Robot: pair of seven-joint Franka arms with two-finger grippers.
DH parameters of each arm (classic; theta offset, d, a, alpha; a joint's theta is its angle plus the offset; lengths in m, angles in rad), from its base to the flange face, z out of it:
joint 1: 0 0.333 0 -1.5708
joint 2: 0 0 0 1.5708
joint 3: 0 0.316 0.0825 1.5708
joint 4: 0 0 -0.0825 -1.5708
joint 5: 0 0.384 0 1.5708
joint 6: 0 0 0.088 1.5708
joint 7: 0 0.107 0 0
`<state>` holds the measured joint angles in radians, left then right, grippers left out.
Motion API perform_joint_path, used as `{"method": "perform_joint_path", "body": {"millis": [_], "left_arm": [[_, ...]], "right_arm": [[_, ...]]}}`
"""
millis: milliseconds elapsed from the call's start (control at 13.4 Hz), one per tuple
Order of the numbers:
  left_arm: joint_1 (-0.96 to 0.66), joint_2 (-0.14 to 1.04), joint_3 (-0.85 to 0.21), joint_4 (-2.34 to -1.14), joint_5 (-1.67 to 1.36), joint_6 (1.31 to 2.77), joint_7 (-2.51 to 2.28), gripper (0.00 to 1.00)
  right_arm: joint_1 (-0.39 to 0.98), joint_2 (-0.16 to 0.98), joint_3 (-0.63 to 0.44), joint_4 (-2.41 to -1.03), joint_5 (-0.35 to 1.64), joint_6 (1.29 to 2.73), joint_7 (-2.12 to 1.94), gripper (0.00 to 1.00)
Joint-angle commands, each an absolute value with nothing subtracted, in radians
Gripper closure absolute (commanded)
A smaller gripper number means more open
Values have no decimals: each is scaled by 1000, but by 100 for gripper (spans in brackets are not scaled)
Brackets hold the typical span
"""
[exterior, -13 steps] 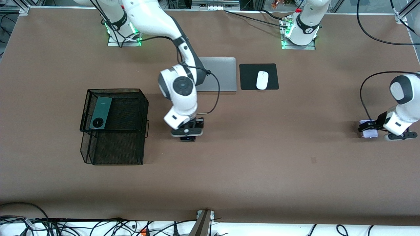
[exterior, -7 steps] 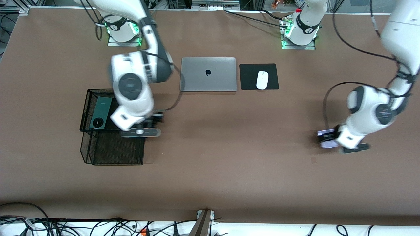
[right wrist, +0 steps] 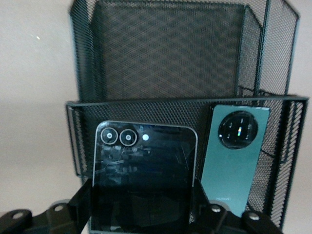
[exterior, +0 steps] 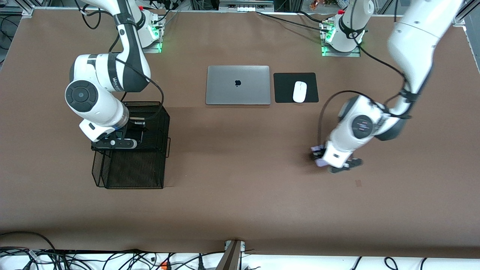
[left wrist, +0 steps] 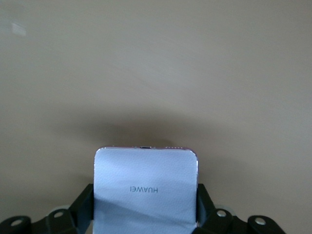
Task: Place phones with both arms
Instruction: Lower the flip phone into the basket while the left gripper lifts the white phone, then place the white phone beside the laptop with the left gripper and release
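Right gripper (right wrist: 141,214) holds black phone (right wrist: 142,175) over mesh basket (right wrist: 83,136), apparently beside green phone (right wrist: 236,161).

Brown matte table (exterior: 240,202) fills the front view, evenly lit, soft shadows. Closed silver laptop (exterior: 238,85) mid-table near the bases' edge, black mouse pad (exterior: 285,88) beside it with white mouse (exterior: 299,91) on top. Black wire-mesh basket (exterior: 150,150) toward the right arm's end. Tangled cables (exterior: 93,258) along the white strip at the table's near edge. Metal frame rails (exterior: 240,5) along the base edge.
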<state>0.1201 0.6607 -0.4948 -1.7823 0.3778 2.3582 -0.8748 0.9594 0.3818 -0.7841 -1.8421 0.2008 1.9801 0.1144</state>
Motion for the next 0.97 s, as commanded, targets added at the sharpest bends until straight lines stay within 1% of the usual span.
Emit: {"method": "perform_joint_path", "body": {"millis": [0,224,374,449,524,599,673,748,823,898], "left_arm": [[-45,727,-460,-1657,374,2321,-984,100],[-233,791,-410,-1542,374,2316,-997,100],[-360,843,-359,-1435,368,2313,-999,100],[-417,862,-335,-1408,370,2313,-999,99],[-469,877,-318,-1382,367,2313,-1000,99],[-516,897,-296,-1346,365,2312,-1006,99],[-570,929,-261,-1292,364,2312,-1017,99],[-625,971,-220,-1229,361,2304,-1028,99],[-670,1012,-183,-1169,359,2292,-1046,99],[-701,1046,-166,-1125,359,2289,-1060,99]], "right_arm": [[976,314,-781,-1972,201,2086,109,100],[976,319,-781,-1990,209,2106,110,100],[976,330,-781,-1991,209,2106,110,100],[974,330,-781,-1993,209,2105,110,95],[974,331,-781,-1993,209,2105,110,86],[974,337,-781,-1993,209,2105,110,71],[974,341,-779,-1993,210,2106,117,49],[974,344,-781,-1991,233,2109,117,38],[974,350,-779,-1990,242,2111,117,29],[974,351,-781,-1988,244,2112,118,7]]}}
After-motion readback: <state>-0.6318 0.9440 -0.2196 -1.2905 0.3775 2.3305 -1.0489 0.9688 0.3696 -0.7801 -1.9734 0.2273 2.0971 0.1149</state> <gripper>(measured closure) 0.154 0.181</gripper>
